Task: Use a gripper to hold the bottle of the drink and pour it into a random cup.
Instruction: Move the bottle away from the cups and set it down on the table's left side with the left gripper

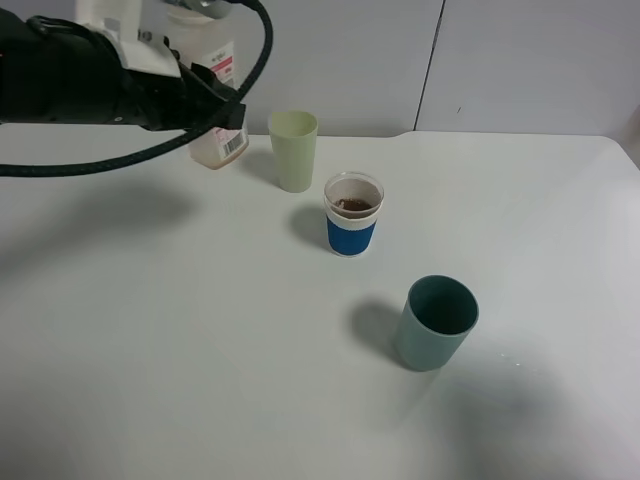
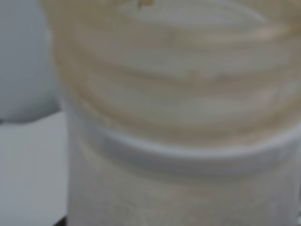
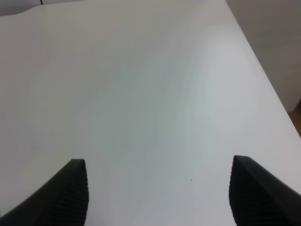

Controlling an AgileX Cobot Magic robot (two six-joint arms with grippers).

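At the back left, the bottle of the drink (image 1: 221,148) is upright, clear, with a white and red label, and my left gripper (image 1: 214,106) is shut on its middle. I cannot tell whether its base touches the table. In the left wrist view its threaded neck (image 2: 178,94) fills the picture, blurred and stained pale brown. The cup (image 1: 352,214), clear with a blue band, stands mid-table to the right of the bottle, with the dark brown drink (image 1: 353,205) inside. My right gripper (image 3: 160,197) is open over bare table, and its black fingertips (image 3: 70,193) hold nothing.
A tall pale green cup (image 1: 294,150) stands between the bottle and the blue-banded cup. A dark teal cup (image 1: 436,322) stands nearer the front right. The white table (image 1: 150,350) ends at a grey wall behind. A black cable (image 1: 262,50) loops over the left arm.
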